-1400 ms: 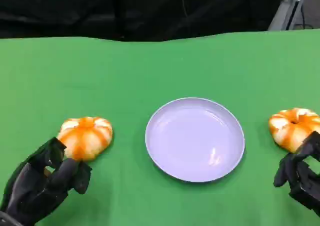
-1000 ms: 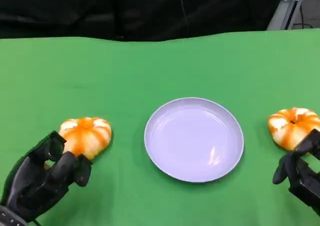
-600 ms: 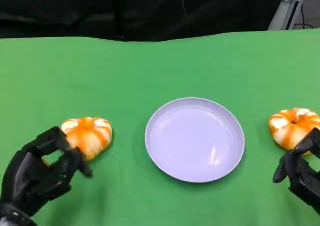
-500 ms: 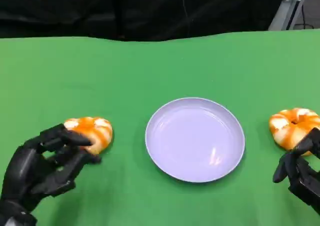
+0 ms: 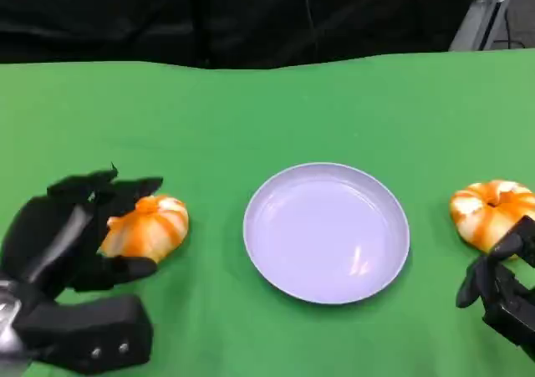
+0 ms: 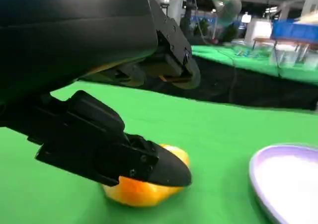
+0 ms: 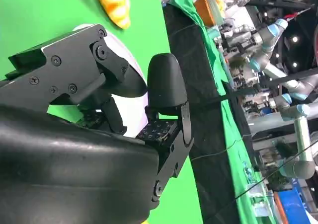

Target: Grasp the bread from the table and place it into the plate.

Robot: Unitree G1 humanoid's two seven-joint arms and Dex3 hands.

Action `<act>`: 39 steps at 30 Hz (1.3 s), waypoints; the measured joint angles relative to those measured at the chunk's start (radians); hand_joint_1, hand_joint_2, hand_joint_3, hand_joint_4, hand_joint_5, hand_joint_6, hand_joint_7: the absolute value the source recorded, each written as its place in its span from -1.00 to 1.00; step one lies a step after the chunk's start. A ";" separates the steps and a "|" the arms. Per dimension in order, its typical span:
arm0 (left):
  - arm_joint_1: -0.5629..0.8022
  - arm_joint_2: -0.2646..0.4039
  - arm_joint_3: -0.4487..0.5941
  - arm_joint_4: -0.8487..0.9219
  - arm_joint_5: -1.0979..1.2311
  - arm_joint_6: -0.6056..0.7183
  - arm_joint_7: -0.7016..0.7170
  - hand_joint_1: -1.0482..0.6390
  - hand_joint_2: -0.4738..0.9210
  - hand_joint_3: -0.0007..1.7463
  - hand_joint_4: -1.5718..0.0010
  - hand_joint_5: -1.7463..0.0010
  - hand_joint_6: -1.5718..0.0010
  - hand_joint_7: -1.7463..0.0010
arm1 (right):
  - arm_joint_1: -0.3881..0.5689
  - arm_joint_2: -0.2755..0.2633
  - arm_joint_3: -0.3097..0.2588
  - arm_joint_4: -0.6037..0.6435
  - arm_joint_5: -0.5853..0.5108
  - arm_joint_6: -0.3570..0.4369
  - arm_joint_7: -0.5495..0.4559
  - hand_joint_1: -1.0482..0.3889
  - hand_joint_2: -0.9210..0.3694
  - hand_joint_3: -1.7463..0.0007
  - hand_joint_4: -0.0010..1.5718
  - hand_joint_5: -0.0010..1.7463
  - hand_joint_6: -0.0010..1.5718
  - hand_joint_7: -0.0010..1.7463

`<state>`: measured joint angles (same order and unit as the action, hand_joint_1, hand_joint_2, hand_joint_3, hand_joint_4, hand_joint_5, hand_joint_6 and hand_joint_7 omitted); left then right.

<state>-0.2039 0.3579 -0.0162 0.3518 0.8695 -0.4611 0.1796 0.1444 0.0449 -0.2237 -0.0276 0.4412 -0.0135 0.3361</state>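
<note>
The left hand (image 5: 71,231) is at the tabletop's (image 5: 267,109) near left corner, and its black fingers (image 5: 125,189) are opening wide over the left bread (image 5: 149,228) — it does not grasp this bread, which is sitting on the green cloth. The lavender plate (image 5: 326,231) stands in the middle of the tabletop, with nothing in it. A 2nd bread (image 5: 491,212) lies near the right edge. The right hand (image 5: 501,289) is just beside it at the near right corner, its fingers curled in and holding nothing.
</note>
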 measured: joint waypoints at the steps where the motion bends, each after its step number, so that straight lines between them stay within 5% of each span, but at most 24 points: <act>1: -0.017 0.010 -0.028 0.017 0.023 0.033 0.000 -0.84 1.00 -0.85 0.73 1.00 0.49 1.00 | 0.000 0.000 -0.001 0.001 0.000 -0.001 0.000 0.35 -0.46 -0.30 0.05 1.00 -0.06 0.76; 6: -0.117 0.030 -0.142 0.138 0.072 0.158 0.007 -0.85 1.00 -0.91 0.70 0.98 0.47 0.99 | -0.005 0.000 -0.002 0.008 0.000 -0.002 -0.002 0.38 -0.42 -0.37 0.07 1.00 -0.04 0.76; 16: -0.300 0.033 -0.302 0.460 0.042 0.192 0.066 -0.89 1.00 -0.77 0.64 0.98 0.50 0.99 | -0.012 0.002 -0.001 0.017 0.000 -0.006 -0.003 0.37 -0.41 -0.37 0.06 1.00 -0.04 0.75; 39: -0.460 -0.029 -0.464 0.752 -0.086 0.203 0.044 -0.76 1.00 -0.67 0.50 0.96 0.44 0.98 | -0.016 0.002 0.002 0.022 -0.003 -0.014 -0.002 0.34 -0.45 -0.32 0.03 1.00 -0.06 0.74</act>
<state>-0.6638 0.3293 -0.4806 1.1036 0.7836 -0.2586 0.2235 0.1286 0.0467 -0.2214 -0.0054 0.4384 -0.0275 0.3342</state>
